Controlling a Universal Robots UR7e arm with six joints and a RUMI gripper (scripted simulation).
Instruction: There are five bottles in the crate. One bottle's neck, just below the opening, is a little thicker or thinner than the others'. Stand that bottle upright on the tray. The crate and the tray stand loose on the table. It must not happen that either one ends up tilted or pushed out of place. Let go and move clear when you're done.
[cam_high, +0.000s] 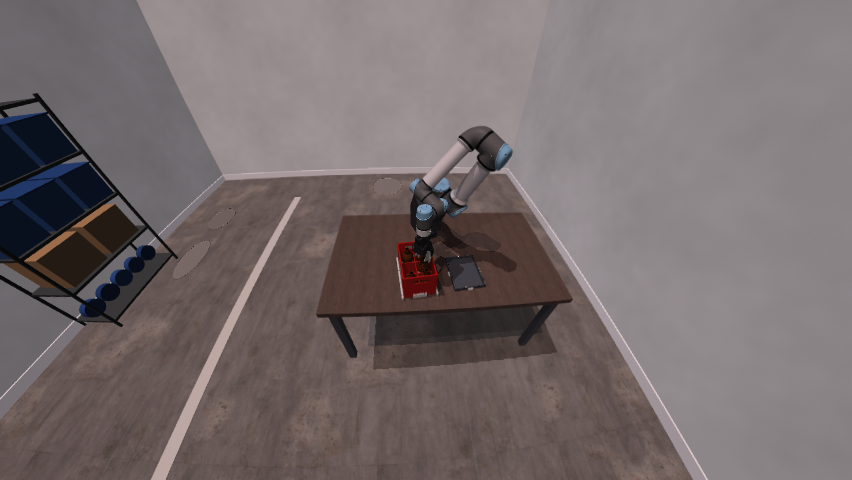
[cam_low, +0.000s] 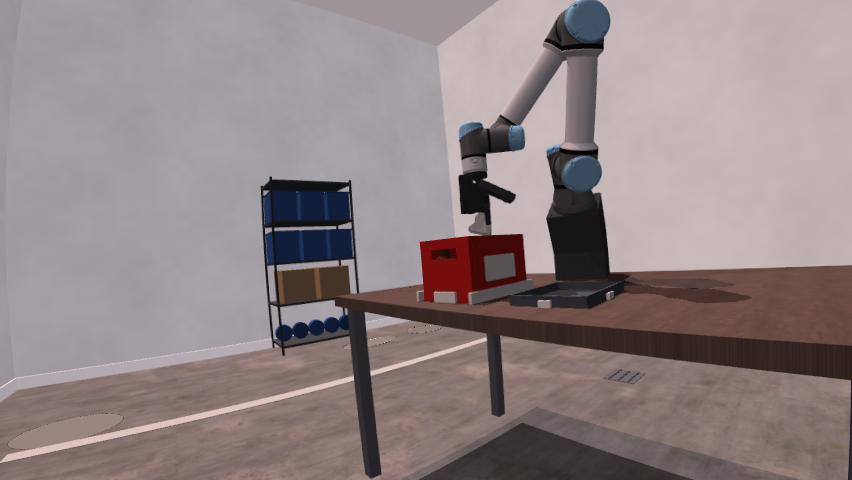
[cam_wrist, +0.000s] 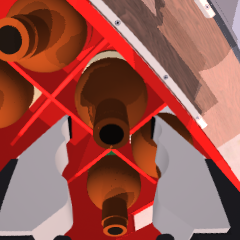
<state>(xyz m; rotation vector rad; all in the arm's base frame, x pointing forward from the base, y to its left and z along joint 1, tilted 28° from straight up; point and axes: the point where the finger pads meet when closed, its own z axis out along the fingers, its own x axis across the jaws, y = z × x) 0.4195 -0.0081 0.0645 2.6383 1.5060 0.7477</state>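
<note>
The red crate (cam_high: 419, 287) (cam_low: 445, 281) (cam_wrist: 172, 90) holds brown bottles upright. In the wrist view there is one at the upper left (cam_wrist: 55, 37), one at the left edge (cam_wrist: 7, 97), one in the middle (cam_wrist: 112, 87), one low down (cam_wrist: 114, 187) and one (cam_wrist: 142, 150) partly behind the right finger. My gripper (cam_high: 424, 257) (cam_low: 479, 231) (cam_wrist: 111, 117) points down at the crate's top, part open and empty. The middle bottle's mouth shows between the fingertips, with a gap on each side. I cannot tell which neck differs. The dark tray (cam_high: 481, 281) (cam_low: 551, 300) holds nothing that I can see.
The tray stands close beside the crate on the brown table (cam_high: 357, 280) (cam_low: 715, 321). The crate's walls and thin red dividers surround the bottles. The arm's base stands at the table's back. A shelf rack (cam_high: 134, 211) (cam_low: 271, 238) stands well away from the table.
</note>
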